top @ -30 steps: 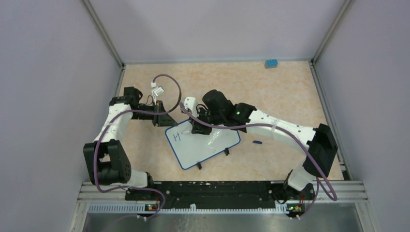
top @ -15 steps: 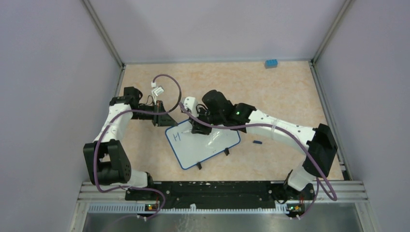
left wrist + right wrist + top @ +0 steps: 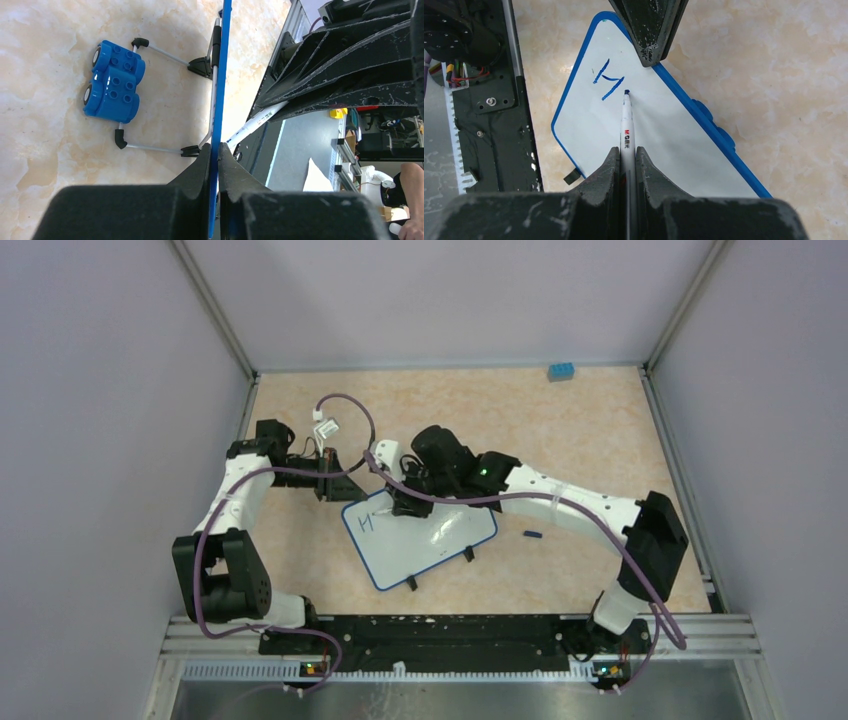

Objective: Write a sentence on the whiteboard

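The right arm reaches left across the marbled table, its right gripper clenched on a marker whose tip touches the whiteboard beside the sentence, which is only a blue "H". The left gripper pinches the board's blue rim at its far-left corner. A blue toy brick lies beneath the board, another brick sits at the far edge, and a small dark cap lies to the board's right.

Both arms wear white moulded shells between blocky black joints; a purple cable trails along each; a small green light dots the right arm; the black, wedge-fingered left tool and right tool show white scuffs.
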Tool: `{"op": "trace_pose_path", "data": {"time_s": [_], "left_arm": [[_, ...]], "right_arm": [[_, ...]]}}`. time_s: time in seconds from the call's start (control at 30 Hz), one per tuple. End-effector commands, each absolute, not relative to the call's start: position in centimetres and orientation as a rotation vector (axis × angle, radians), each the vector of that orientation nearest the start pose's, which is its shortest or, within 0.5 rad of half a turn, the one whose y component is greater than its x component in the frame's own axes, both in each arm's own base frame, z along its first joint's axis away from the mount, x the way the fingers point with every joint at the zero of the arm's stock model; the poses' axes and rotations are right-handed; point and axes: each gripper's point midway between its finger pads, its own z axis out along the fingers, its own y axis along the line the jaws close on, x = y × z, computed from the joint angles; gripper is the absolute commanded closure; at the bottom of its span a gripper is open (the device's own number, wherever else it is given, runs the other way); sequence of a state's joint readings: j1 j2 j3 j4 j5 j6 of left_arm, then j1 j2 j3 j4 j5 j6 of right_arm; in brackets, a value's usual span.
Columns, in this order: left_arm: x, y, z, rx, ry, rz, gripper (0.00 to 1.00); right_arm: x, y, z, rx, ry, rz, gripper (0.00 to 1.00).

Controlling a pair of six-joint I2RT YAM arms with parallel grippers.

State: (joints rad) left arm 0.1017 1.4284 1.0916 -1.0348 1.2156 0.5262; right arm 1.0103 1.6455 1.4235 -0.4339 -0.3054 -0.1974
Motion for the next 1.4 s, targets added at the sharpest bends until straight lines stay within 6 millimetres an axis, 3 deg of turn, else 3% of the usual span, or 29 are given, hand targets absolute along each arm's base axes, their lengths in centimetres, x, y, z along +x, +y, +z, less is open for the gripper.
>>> {"op": "trace_pose_path", "data": {"time_s": [0.0,0.33,0.93,1.37], "left_arm": [[23.9,-13.6,19.4,0.645,2.120,-1.398,1.00],[24.0,-13.6,19.3,0.643,2.123,-1.401,1.00],[23.9,-13.6,19.3,0.641,2.127,-1.399,1.00],[23.9,-13.6,19.3,0.641,2.125,-1.396,1.00]], "right_arm": [[21.7,42.6,22.1,-1.408,1.738,0.770,1.00],[21.0,43.0,21.4,-1.445,1.735,0.770,1.00],[19.9,41.1,19.7,-1.474,1.771,0.756,1.00],[21.2,39.8,20.5,-1.437,1.773,0.696,1.00]]}}
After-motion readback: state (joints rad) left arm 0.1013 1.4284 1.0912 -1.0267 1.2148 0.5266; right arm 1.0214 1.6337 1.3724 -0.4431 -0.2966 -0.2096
